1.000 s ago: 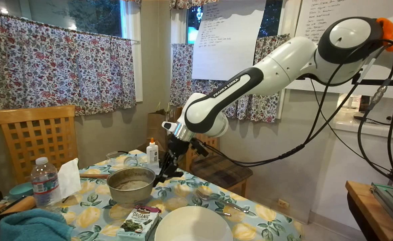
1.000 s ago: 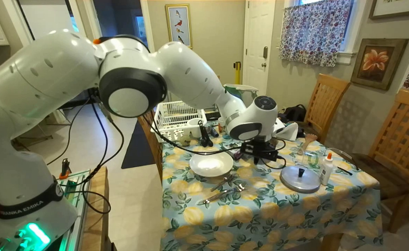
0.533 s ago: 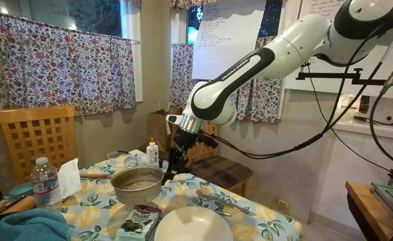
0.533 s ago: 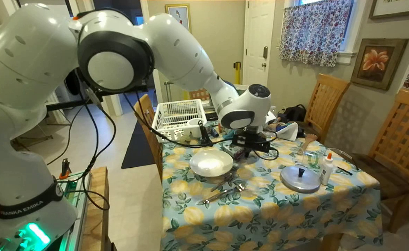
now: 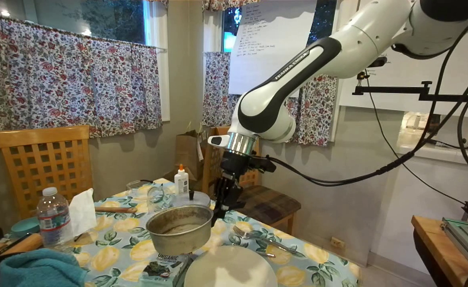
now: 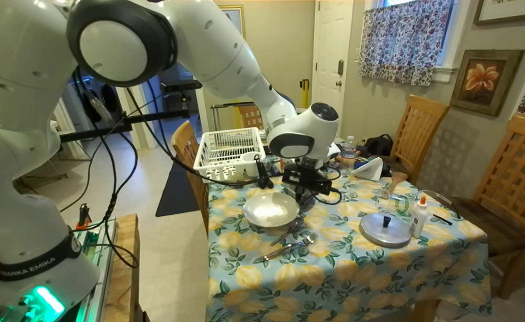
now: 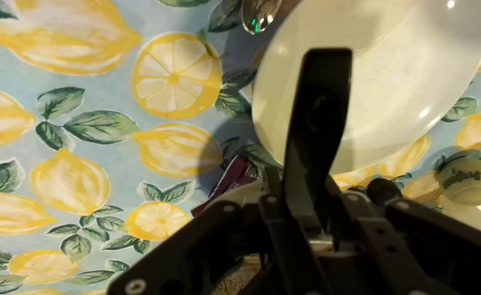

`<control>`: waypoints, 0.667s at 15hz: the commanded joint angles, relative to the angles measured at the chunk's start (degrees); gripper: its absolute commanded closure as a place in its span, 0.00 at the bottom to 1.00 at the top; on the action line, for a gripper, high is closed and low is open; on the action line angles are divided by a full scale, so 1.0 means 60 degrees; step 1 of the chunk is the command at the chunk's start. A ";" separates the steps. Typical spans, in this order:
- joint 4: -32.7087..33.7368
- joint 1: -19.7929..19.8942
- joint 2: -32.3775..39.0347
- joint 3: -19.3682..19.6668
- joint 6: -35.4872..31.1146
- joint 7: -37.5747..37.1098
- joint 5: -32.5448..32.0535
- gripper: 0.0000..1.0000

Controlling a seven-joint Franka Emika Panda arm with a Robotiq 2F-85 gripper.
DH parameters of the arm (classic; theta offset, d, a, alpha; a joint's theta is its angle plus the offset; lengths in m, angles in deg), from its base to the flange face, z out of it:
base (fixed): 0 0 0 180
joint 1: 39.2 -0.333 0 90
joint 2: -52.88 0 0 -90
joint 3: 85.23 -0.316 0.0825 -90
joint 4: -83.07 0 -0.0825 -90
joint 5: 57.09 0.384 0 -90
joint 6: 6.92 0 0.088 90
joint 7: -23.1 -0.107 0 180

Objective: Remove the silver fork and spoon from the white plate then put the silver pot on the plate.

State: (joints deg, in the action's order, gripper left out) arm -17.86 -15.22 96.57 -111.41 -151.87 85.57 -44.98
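Observation:
The silver pot [image 5: 180,233] hangs above the table close to the white plate [image 5: 230,271]. My gripper [image 5: 218,215] is shut on its short dark handle [image 7: 320,94], which sticks out past the fingers in the wrist view [image 7: 304,188]. In an exterior view the arm and gripper [image 6: 300,192] hide most of the pot. The plate [image 6: 271,210] holds nothing; it also shows in the wrist view [image 7: 404,73]. The silver fork [image 5: 245,234] and spoon [image 5: 266,254] lie on the tablecloth beside it. The spoon's tip [image 7: 259,16] shows in the wrist view.
A seaweed packet [image 5: 164,269] lies under the pot, beside the plate. A pot lid [image 6: 385,230] and glue bottle [image 6: 419,217] stand at the table's far side. A water bottle [image 5: 54,219], glass jug [image 5: 158,199] and white dish rack [image 6: 231,154] are also around.
My gripper has carried the pot toward the plate, rightward in an exterior view, and the pot now overlaps the packet. The arm has drawn back toward its base. Plate, fork and spoon have not moved.

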 commanded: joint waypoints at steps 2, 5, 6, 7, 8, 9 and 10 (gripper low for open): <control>-0.1077 -0.0103 -0.0889 0.0338 0.0369 0.0592 0.0748 0.94; -0.1412 -0.0343 -0.1043 0.0628 0.0469 0.0601 0.0682 0.94; -0.1506 -0.0423 -0.1071 0.0714 0.0450 0.0588 0.0658 0.94; -0.1575 -0.0511 -0.1085 0.0809 0.0405 0.0578 0.0627 0.94; -0.1645 -0.0603 -0.1089 0.0890 0.0371 0.0567 0.0600 0.94; -0.1681 -0.0698 -0.1076 0.0968 0.0374 0.0543 0.0568 0.94; -0.1744 -0.0803 -0.1085 0.1051 0.0397 0.0525 0.0511 0.94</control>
State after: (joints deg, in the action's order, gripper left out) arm -25.79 -17.99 92.51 -107.06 -150.09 87.46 -43.16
